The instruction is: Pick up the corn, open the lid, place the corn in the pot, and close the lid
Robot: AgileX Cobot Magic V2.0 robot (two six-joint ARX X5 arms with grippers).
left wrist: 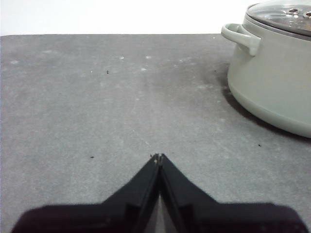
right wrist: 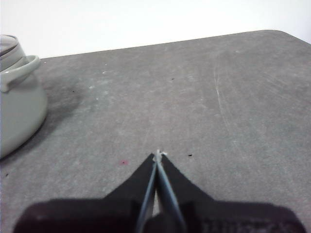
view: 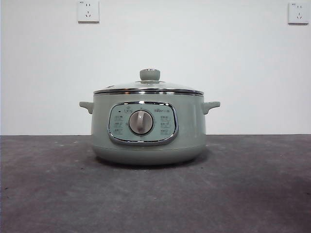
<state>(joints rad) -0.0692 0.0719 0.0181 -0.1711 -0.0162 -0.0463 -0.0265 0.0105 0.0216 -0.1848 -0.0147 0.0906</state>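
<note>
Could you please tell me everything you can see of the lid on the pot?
The lid is a round dome of clear glass with a shiny metal rim and a sage-green knob on top. It sits level and closed on the pot, its rim resting all round on the pot's upper edge. In the left wrist view small round marks, perhaps vent holes or fittings, show in the glass. The glass reflects too much to show the inside. Nothing else touches it; neither gripper is near it.

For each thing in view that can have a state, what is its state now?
lid: on the pot, closed.
pot: upright on the table, covered.
left pincer: shut, empty, beside the pot.
right pincer: shut, empty, beside the pot.
corn: not seen in any view.
</note>
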